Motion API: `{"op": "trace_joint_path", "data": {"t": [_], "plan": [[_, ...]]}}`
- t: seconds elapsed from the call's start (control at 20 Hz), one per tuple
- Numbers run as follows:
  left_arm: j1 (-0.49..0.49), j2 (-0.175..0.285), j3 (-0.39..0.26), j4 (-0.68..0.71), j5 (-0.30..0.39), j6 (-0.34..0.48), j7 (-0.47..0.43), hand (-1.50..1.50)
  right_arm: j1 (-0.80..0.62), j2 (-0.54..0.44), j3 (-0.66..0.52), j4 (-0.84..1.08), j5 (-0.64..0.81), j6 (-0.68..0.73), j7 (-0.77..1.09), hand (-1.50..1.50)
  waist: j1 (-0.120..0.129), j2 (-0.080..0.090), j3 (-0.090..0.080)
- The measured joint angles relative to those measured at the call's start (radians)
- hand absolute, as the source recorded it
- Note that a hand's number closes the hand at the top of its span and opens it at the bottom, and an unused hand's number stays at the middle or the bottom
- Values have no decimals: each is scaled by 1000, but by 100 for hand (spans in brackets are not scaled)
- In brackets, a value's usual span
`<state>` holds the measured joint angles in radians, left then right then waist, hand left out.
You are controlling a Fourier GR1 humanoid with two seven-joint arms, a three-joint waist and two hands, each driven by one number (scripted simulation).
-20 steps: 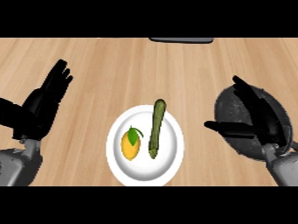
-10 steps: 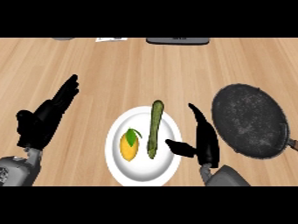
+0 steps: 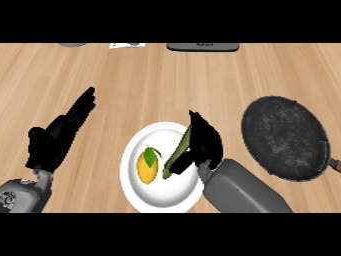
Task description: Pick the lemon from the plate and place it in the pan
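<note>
Right hand [image 3: 205,142], fingers straight, is hiding part of the plate's [image 3: 158,197] green vegetable [image 3: 177,156]; lemon [image 3: 148,168] is showing uncovered; left hand [image 3: 52,144] is resting open at left.

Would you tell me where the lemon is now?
In the head view, the lemon lies on the white plate, left of the green vegetable and the right robot hand.

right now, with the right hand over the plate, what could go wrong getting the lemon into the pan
The black right hand hangs over the long green vegetable, not the yellow lemon beside it, so closing here might catch the wrong item. Reaching across could nudge the vegetable into the lemon and roll it off the white round plate.
</note>
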<state>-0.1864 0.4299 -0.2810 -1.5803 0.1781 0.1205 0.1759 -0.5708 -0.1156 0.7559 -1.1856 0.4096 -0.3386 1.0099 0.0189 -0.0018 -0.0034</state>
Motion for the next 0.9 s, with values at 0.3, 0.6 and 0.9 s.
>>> {"op": "trace_joint_path", "data": {"t": [0.3,0.6,0.9], "plan": [[4,-14,-12,-4,-14,1,-6,0,-155,76,-42,72,-177,259,114,-150,14,4,1],[-23,-23,-5,22,-19,-15,-12,0,-281,97,-31,167,-383,350,155,-150,26,8,1],[-31,-26,12,30,-20,-23,-3,0,-373,99,41,237,-496,378,188,-150,24,5,2]]}}
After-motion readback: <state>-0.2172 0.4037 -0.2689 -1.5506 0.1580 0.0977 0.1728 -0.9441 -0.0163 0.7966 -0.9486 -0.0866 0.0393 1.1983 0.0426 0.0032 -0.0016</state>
